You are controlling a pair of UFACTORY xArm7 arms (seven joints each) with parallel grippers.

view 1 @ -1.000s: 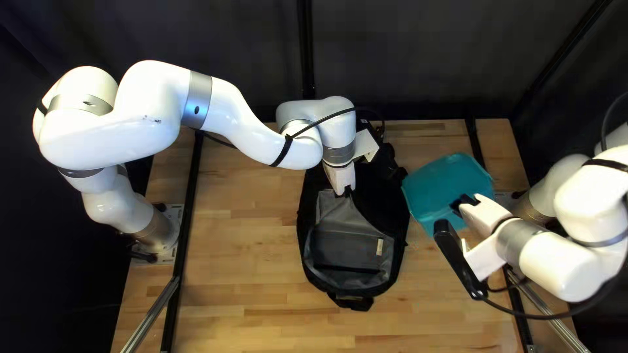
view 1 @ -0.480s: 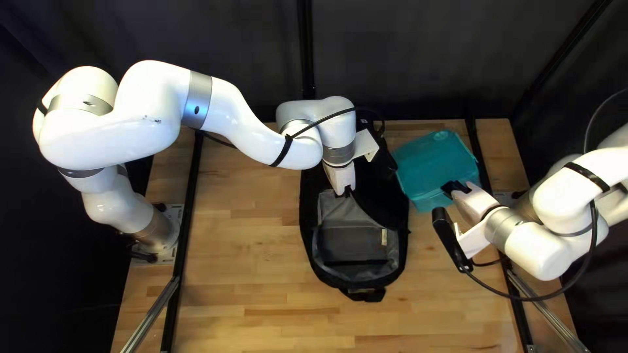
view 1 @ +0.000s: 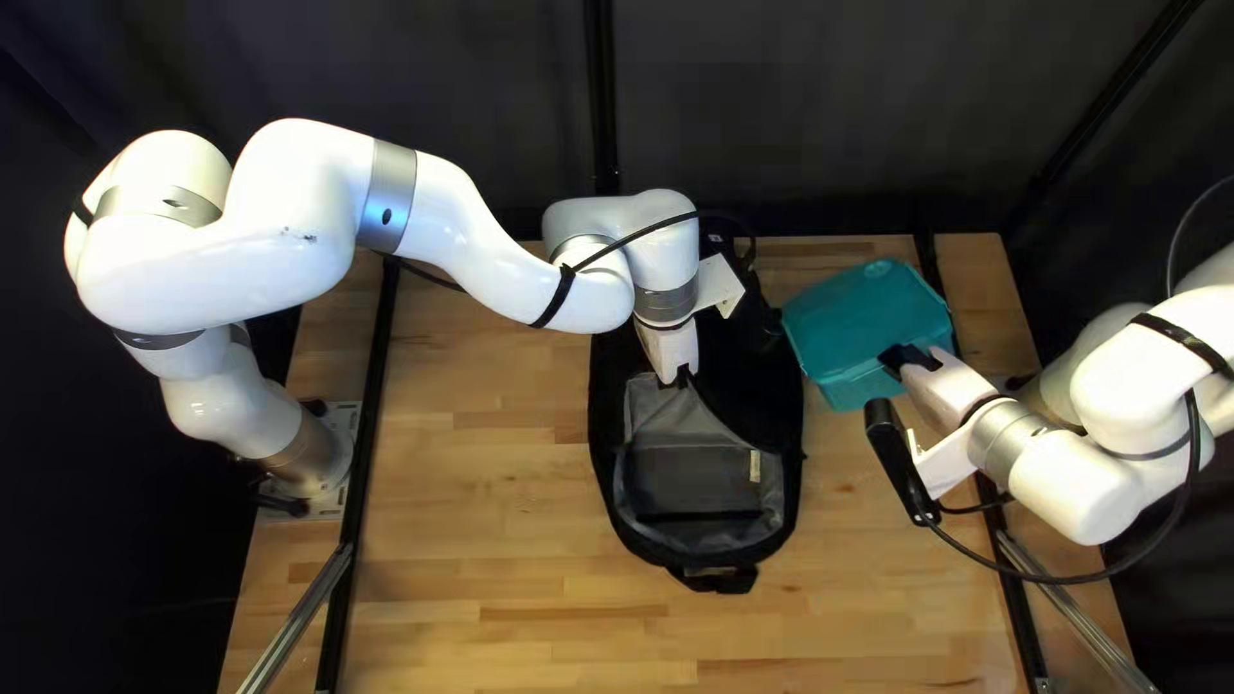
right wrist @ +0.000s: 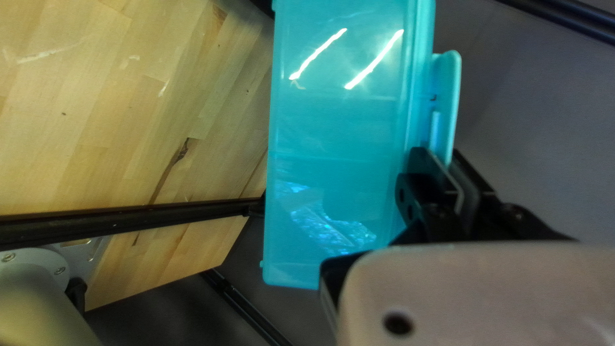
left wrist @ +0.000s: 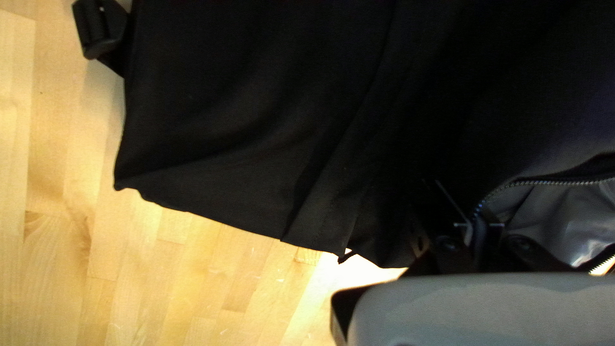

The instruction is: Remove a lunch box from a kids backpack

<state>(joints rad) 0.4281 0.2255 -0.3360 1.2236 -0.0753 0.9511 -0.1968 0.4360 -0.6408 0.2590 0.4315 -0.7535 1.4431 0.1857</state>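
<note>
In the top left view my left gripper (view 1: 679, 375) is at the upper rim of the black backpack's (view 1: 613, 501) opened grey compartment. The left wrist view shows the same gripper (left wrist: 477, 230) shut on the zippered edge of the black backpack (left wrist: 256, 128). Right of the backpack, a teal lunch box (view 1: 861, 321) is outside it, with my right gripper (view 1: 906, 363) at its near side. In the right wrist view that gripper (right wrist: 456, 182) is shut on the latch-side edge of the teal lunch box (right wrist: 339, 141), whose broad side is seen beside the fingers.
The wooden table (view 1: 476, 540) spreads around the backpack. A black rail (view 1: 364, 424) runs along the table's left side and another (view 1: 936, 276) along its right. A strap buckle (left wrist: 99, 29) sticks out from the backpack.
The lunch box and right gripper first swung toward the far edge and left, then came back slightly right. The backpack's near end shifted a little right; the left arm stayed still.
</note>
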